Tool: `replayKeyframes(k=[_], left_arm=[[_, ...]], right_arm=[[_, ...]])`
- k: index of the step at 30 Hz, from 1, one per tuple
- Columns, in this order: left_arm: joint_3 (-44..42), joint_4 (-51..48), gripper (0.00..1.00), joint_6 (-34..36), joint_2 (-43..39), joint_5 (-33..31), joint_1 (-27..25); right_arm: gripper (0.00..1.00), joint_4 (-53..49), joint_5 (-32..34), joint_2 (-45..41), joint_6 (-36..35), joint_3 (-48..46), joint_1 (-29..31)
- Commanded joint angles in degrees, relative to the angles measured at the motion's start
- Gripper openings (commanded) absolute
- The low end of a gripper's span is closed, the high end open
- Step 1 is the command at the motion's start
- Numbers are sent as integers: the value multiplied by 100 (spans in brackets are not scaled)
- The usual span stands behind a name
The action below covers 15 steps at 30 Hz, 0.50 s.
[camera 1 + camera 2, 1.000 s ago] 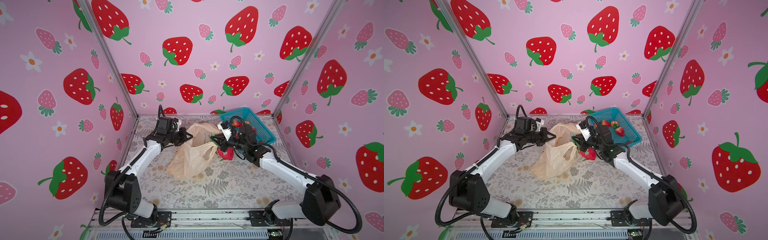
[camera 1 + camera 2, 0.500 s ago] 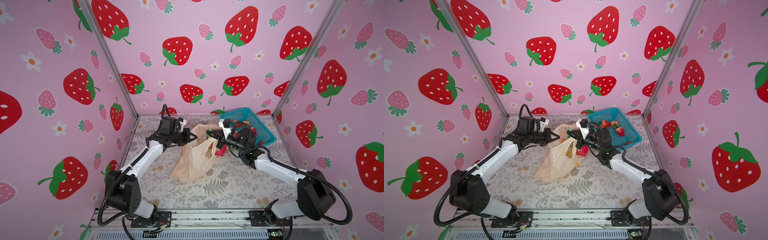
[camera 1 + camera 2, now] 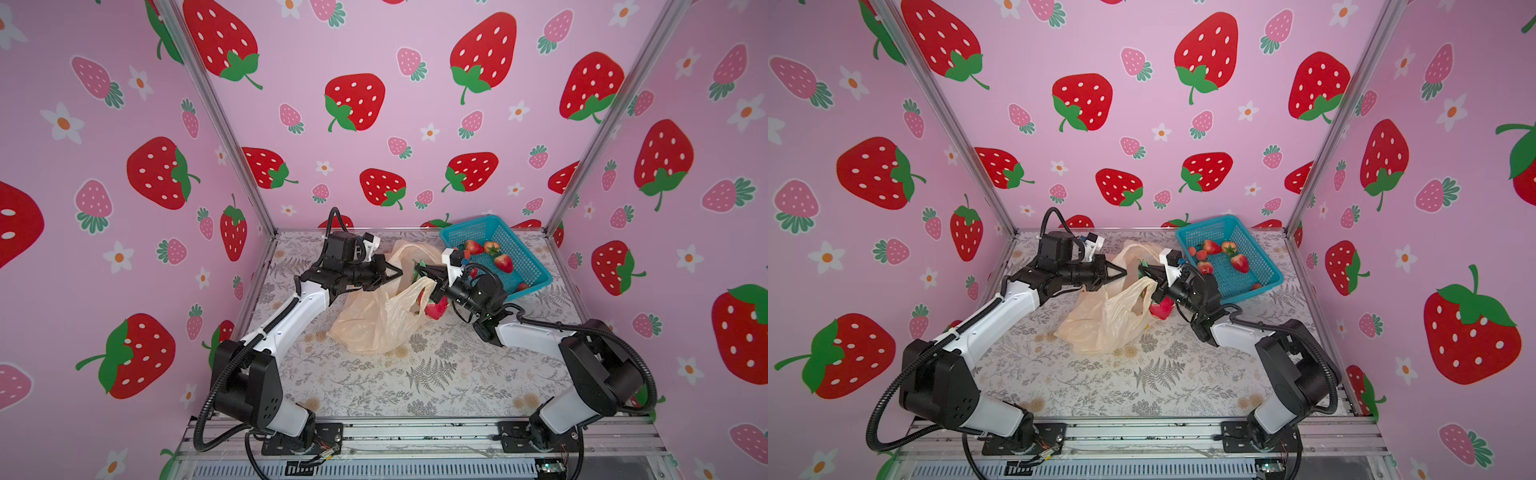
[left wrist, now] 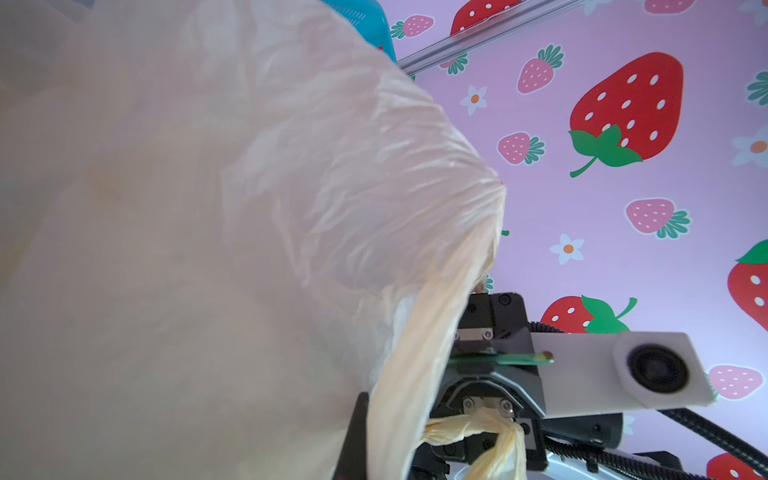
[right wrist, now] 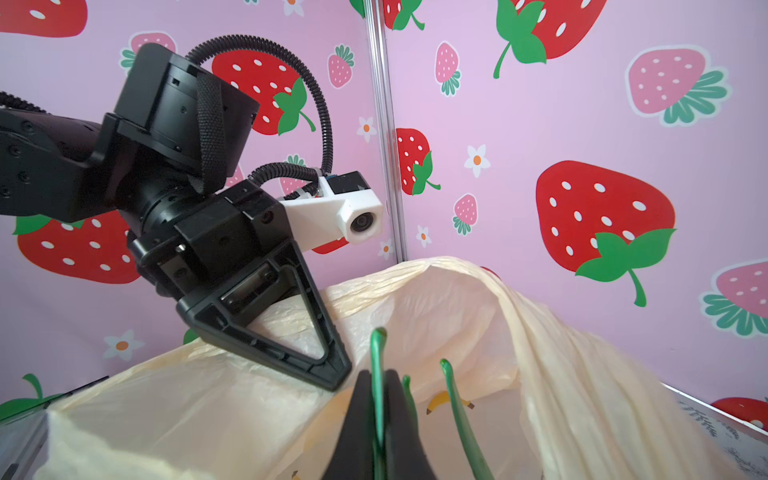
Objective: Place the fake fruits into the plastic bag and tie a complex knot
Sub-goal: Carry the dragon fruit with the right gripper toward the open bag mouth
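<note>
plastic bag [image 3: 374, 320] lifted higher, right tool [image 3: 417, 269] — pinching fruit [image 3: 437, 311] leaf — nearer

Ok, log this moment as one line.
left pincer: shut on plastic bag edge | right pincer: shut on big red fruit leaves, by bag opening | blue basket: strawberries inside | knot: not tied

no legible word, brand or number in any view, plastic bag [image 5: 457, 316] printed with a small yellow banana motif [image 5: 449, 402], faint dark marks beyond its fold too blurred to read, wallpaper [image 3: 415, 50] pictorial only, strawberries and flowers
</note>
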Motion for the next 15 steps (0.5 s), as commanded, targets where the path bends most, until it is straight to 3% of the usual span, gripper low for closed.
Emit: replayKeyframes(k=[1, 8, 15], left_arm=[[102, -58, 0, 168, 75, 33, -24], [229, -324, 0, 518, 202, -7, -23], [331, -425, 0, 755, 302, 214, -17]], right_arm=[[0, 344, -217, -74, -487, 727, 44], [0, -898, -1013, -312, -1661, 1003, -74], [0, -1576, -1927, -242, -1785, 1379, -454]])
